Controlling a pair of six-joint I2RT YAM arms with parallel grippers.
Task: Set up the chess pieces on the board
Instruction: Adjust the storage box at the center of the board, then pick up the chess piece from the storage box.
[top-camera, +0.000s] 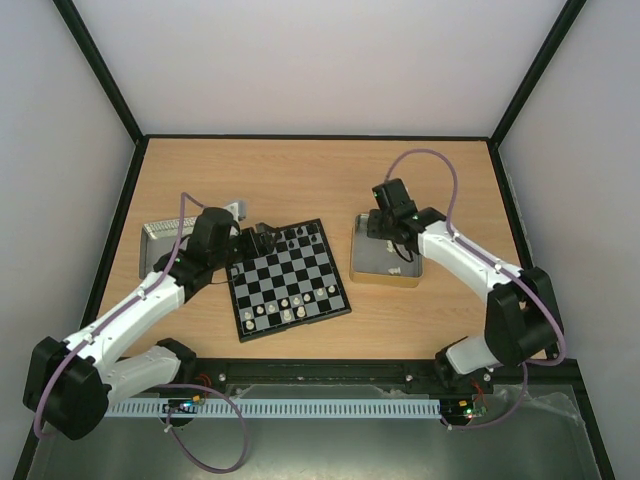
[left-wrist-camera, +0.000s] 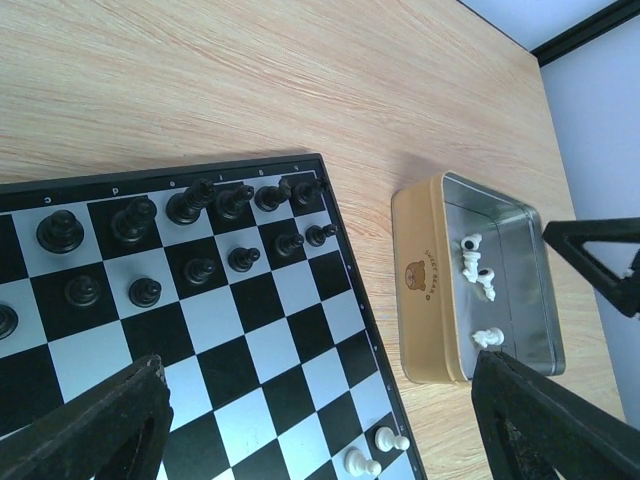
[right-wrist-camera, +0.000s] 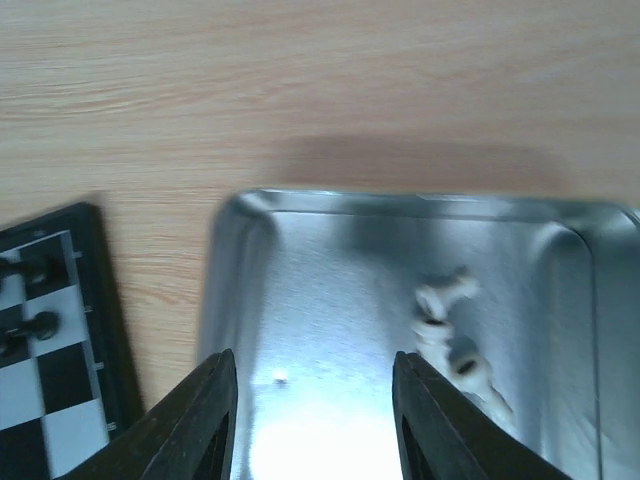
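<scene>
The step in hand looks like fetching a white piece. The right gripper hangs released over the gold-rimmed tray, its fingers spread with nothing between them. The loose white pieces lie in the tray off to the right of its fingers, not under the gap.

The next move, as I judge it, calls for a sideways shift to bring one piece between the fingers. After that comes a drop, a clench on that single piece without catching its neighbours, and a carry to the board, which lies to this gripper's left.

The left gripper is also released and holding nothing. It hovers over the board's black end, with the tray off to its right on the wooden surface.

Counts:
- Two trays' worth cannot be judged; only the gold one is clear here.
- The tray holds three or perhaps four white pieces; they lie tumbled together and blurred, so I cannot be sure.
- The left wrist view shows twelve black pieces standing ahead of the left gripper in two rows of six, plus a thirteenth cut off at the frame edge.
- Two white men show at the near corner. The top view shows more along that side, too small to count.
</scene>
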